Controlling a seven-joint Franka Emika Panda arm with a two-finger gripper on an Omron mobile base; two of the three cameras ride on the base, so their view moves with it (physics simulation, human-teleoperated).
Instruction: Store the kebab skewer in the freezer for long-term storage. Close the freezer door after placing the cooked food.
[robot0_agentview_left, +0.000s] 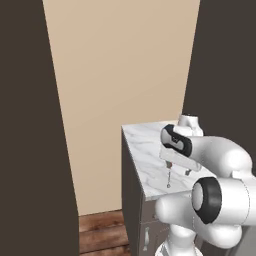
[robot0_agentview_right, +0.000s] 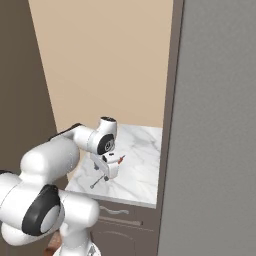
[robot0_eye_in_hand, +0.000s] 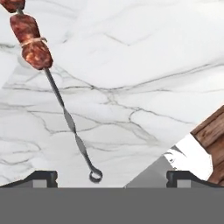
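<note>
One kebab skewer (robot0_eye_in_hand: 52, 87) flat on marble counter (robot0_eye_in_hand: 144, 57), claw (robot0_eye_in_hand: 111, 177) wide open above, empty, no legible writing.

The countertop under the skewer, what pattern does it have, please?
White marble countertop with thin grey veins, clearest in the hand view.

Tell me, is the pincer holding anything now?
Nothing. The pincer is open above the skewer, which lies flat on the marble counter.

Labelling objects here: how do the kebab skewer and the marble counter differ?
The kebab skewer is thin, dark metal with reddish-brown meat chunks; the marble counter is a broad, flat, white slab with grey veins. The skewer lies loose on top; the counter carries it.
</note>
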